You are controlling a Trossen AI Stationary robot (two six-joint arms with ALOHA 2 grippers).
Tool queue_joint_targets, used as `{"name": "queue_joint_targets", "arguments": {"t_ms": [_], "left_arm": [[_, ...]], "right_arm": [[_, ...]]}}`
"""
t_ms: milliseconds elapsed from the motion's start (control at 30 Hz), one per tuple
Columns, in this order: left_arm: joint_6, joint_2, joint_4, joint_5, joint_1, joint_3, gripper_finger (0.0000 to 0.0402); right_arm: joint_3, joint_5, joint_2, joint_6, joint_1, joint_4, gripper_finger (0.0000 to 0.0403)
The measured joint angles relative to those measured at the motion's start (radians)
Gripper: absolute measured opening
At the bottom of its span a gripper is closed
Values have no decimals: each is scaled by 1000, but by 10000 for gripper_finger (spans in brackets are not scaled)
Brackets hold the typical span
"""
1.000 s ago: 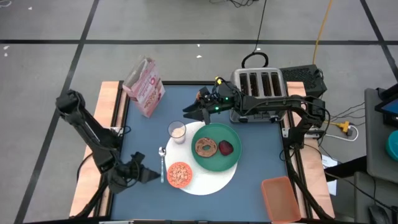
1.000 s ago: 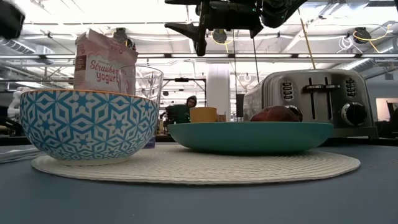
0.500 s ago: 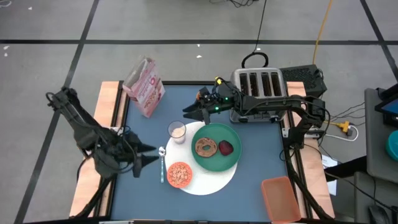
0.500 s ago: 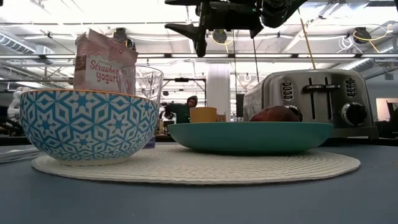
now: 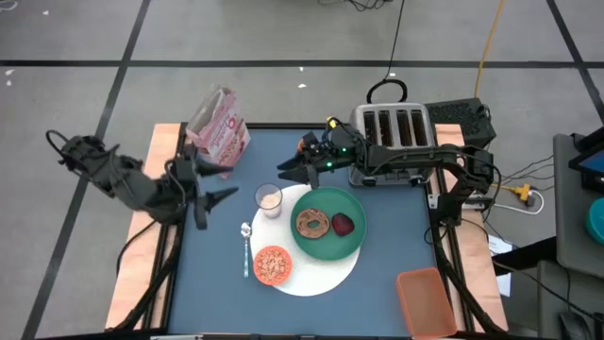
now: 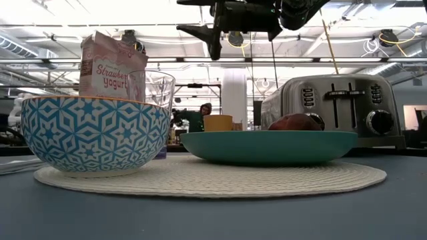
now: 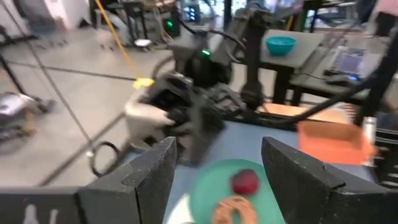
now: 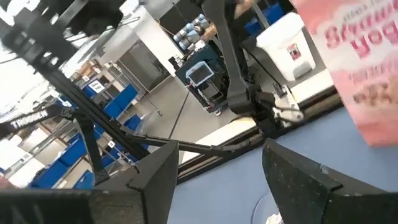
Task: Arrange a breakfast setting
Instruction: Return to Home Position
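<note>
Noted silver spoon (image 5: 246, 247) lying just left of round white mat (image 5: 321, 276), long axis front-to-back. Found left jaws wide, empty, nearer it; right jaws wide, empty, farther back over worktop (image 5: 212, 283).

The blue surface (image 5: 217, 283) lies under both my end effectors. My left end effector (image 5: 217, 206), fingers spread, hangs over its left part. The pink box (image 5: 220, 132) stands just beside it, and the spoon (image 5: 246, 247) lies near it, flat along the edge of the round white mat (image 5: 316, 279). My right end effector (image 5: 283, 172), also spread, hovers by the mat's far rim, with the toaster (image 5: 394, 137) close behind it. An orange tub (image 5: 425, 300) sits at a corner, well apart from both.
</note>
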Motion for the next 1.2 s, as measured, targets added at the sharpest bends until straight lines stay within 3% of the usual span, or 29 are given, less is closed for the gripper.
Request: {"name": "queue_joint_targets", "arguments": {"t_ms": [67, 300, 467, 633, 867, 1200], "left_arm": [[65, -10, 1, 24, 41, 12, 241], [244, -68, -36, 98, 142, 13, 241], [261, -132, -92, 120, 190, -15, 241], [256, -259, -14, 191, 214, -216, 241], [304, -459, 239, 239, 234, -528, 241], [365, -600, 448, 290, 295, -763, 241]], "right_arm": [[0, -13, 0, -31, 0, 15, 222], [0, -206, -50, 23, -36, 45, 222], [0, -307, -143, 90, -81, 37, 222], [0, -317, -265, 100, -118, -1, 222], [0, -318, -436, 73, -166, -145, 222], [0, -317, -630, -8, -239, -351, 222]]}}
